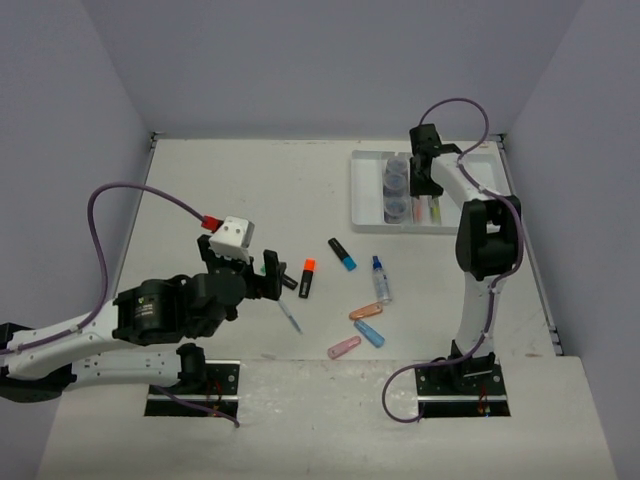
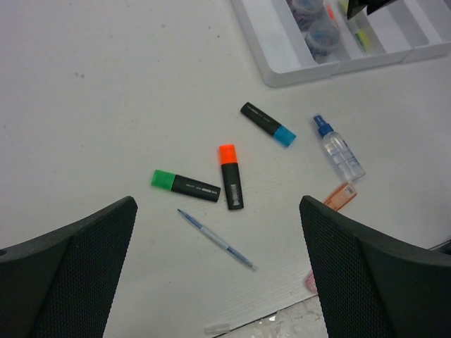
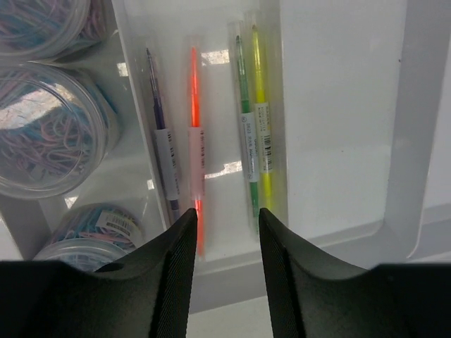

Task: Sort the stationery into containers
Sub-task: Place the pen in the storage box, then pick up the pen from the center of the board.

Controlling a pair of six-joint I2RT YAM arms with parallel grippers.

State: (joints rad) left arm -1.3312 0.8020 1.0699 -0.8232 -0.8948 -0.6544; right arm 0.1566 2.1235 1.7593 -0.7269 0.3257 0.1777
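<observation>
Right wrist view shows the right gripper (image 3: 227, 215) parted and empty above thin pens (image 3: 194, 105) grouped by kind in the tray (image 3: 416, 141); the left gripper (image 2: 217, 204) gapes over loose highlighters (image 2: 231, 182).

- The green-capped highlighter (image 2: 185, 186) and orange-capped highlighter (image 2: 231, 177) lie close together.
- A thin pen (image 2: 215, 239) lies just beside them.
- The left gripper (image 2: 217, 211) is wide open.

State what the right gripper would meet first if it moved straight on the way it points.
Probably the thin orange pen lying in the white tray, though depth is unclear.
</observation>
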